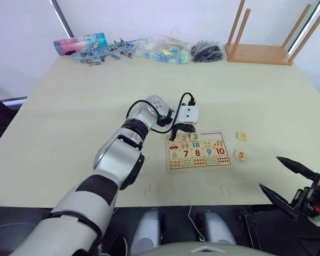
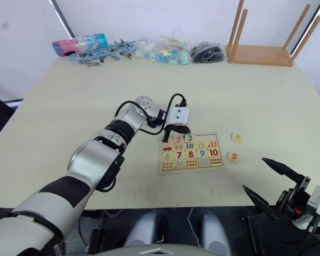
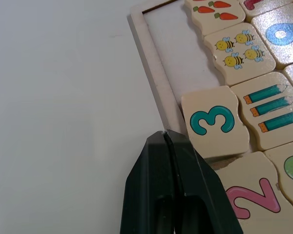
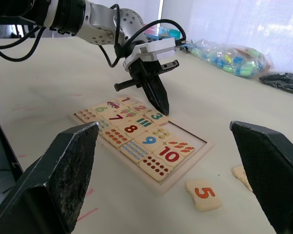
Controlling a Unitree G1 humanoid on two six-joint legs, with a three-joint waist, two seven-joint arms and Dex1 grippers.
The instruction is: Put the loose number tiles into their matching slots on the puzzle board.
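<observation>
Two tiles are loose on the counter [image 1: 69, 106], the 5 tile [image 1: 240, 155] and another [image 1: 242, 136], between the puzzle board [image 1: 198, 151] and the right gripper [image 1: 288, 181], fingers wide apart. Left gripper [image 3: 165, 134], pinched together empty, touches the frame beside the 3 tile [image 3: 213, 122].

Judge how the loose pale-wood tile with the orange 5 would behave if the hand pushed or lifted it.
The square pale-wood tile with the orange 5 lies flat on the pale table, so it would probably slide, not roll or tip. It looks stiff. Being thin, it may be awkward to pinch.
</observation>
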